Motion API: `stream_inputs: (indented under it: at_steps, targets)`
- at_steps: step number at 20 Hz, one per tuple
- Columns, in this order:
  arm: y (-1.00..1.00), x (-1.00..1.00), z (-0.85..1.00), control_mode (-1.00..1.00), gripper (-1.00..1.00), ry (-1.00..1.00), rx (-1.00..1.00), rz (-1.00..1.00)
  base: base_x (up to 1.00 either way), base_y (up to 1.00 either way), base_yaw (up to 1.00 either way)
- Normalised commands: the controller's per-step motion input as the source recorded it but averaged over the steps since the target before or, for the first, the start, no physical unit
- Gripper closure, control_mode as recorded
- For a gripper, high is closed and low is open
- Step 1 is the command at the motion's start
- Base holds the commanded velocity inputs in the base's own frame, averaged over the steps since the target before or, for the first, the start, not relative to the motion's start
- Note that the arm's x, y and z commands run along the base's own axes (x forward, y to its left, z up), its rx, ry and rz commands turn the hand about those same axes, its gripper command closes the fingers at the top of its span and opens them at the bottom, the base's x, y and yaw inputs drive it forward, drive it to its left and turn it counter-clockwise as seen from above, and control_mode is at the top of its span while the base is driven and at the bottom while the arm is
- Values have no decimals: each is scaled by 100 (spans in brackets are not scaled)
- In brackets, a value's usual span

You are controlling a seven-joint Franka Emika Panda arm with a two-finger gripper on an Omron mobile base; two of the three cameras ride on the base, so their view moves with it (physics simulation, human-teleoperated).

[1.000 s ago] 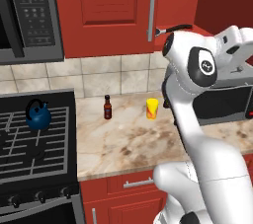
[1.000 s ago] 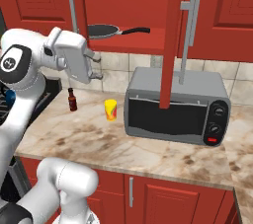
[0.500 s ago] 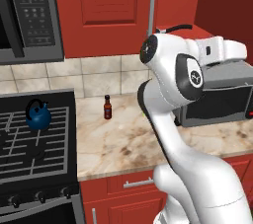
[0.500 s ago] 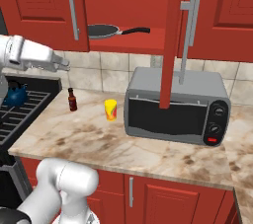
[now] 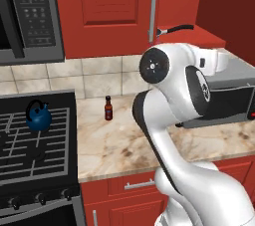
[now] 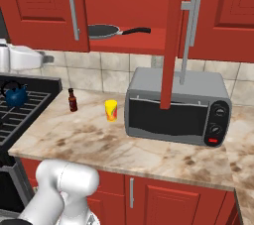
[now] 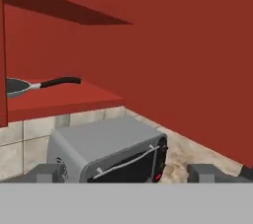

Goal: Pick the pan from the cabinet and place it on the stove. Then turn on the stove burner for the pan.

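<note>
The pan (image 6: 104, 31) lies on the red shelf (image 6: 141, 44) of the open cabinet (image 6: 42, 6), its black handle (image 6: 136, 30) pointing right. In the hand view the pan (image 7: 17, 87) shows at the far left on the shelf (image 7: 64, 98), well ahead of my gripper (image 7: 128, 172). The gripper is open, its fingertips (image 7: 49, 172) wide apart with nothing between them. The black stove (image 5: 35, 140) sits at the left with its knobs (image 5: 37, 199) along the front edge. Only the pan's handle (image 5: 174, 28) shows past my arm in the left base view.
A blue kettle (image 5: 38, 116) stands on the stove grates. A dark bottle (image 6: 73, 100) and a yellow cup (image 6: 111, 110) stand on the marble counter. A grey toaster oven (image 6: 176, 107) sits below the shelf. The open cabinet door (image 6: 173, 35) hangs edge-on above it.
My arm has swung round, so its big joint now sits centre in the left base view and hides the yellow cup. The gripper stays open.
</note>
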Motion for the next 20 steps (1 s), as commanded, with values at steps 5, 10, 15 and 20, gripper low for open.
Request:
stream_inputs:
  at_steps: [5,10,15,20]
  targets:
    - [35,49,1,-100,-100,-41,10,34,0,0,0]
    - [23,21,0,-100,-100,-21,0,10,0,0,0]
    - [6,27,0,-100,-100,-3,-1,1,0,0,0]
    - [0,47,3,-100,-100,-5,0,10,0,0,0]
